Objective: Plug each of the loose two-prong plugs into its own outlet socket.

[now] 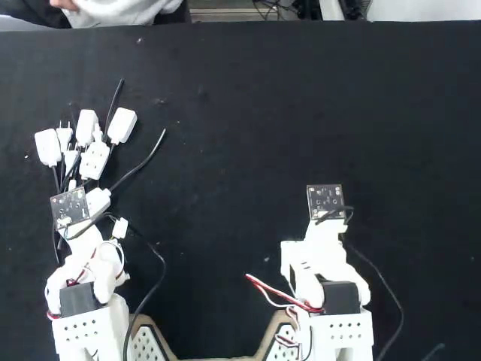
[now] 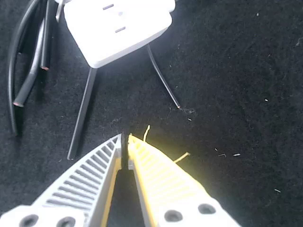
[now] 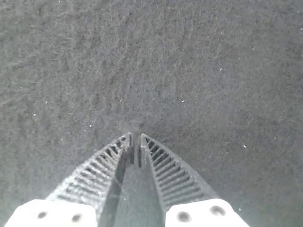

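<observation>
**Both end effectors pinched shut, plugs loose at left**

The left end effector (image 2: 125, 140) has its fingers pressed together with nothing between them. It hangs over the black worktop (image 1: 263, 113), near a white outlet socket (image 2: 118, 28) whose two slots face up. Black wires (image 2: 28, 66) lie beside the socket. The white plugs (image 1: 47, 147) lie clustered just beyond the left arm. The right end effector (image 3: 135, 138) is narrowed almost to touching, empty, well apart from the cluster.

The left gripper (image 2: 127, 142) is hovering, pinched closed. A white outlet socket (image 2: 118, 33) is lying at its twelve o'clock, black cables (image 2: 28, 71) at ten.
</observation>
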